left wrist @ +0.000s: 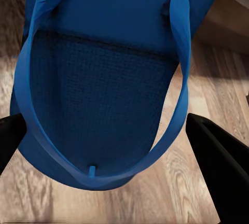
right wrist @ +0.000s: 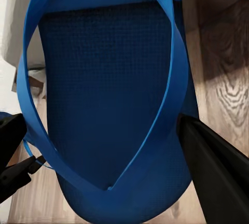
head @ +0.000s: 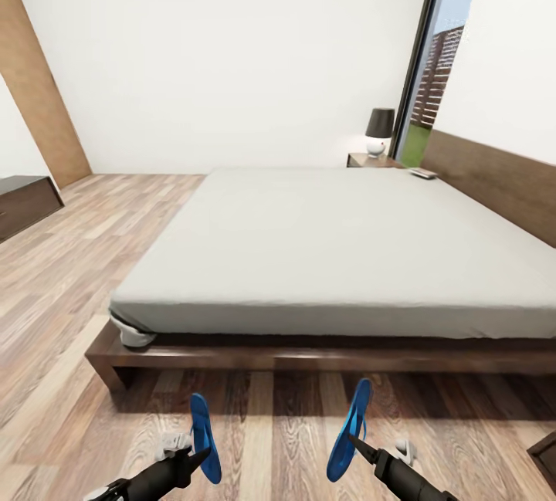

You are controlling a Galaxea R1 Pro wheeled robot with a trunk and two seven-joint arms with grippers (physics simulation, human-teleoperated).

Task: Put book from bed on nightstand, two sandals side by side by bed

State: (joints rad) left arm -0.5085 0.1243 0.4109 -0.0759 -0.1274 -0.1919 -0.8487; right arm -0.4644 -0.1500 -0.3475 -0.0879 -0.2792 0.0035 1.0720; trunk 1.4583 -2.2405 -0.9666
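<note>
The two bright blue sandals are held up over the plank floor in front of the bed (head: pixel 324 246), one in each gripper. My left gripper (head: pixel 194 458) is shut on the left sandal (head: pixel 204 428), which stands on edge. The right sandal (head: pixel 349 428) is held the same way, with my right gripper (head: pixel 357 443) shut on it. Up close, the left sandal (left wrist: pixel 104 79) sits between dark fingers (left wrist: pixel 220 162), and the right sandal (right wrist: pixel 104 79) between fingers (right wrist: pixel 218 177). The book (head: pixel 422 173) lies small at the bed's far right corner, beside a nightstand (head: pixel 369 160).
A dark-shaded lamp (head: pixel 378 130) stands on the far nightstand, by a tall window (head: pixel 432 76). The headboard (head: pixel 502 181) runs along the right wall. A dark cabinet (head: pixel 23 204) sits at the left, and another dark furniture corner (head: pixel 544 451) at the lower right. Open floor lies left of the bed.
</note>
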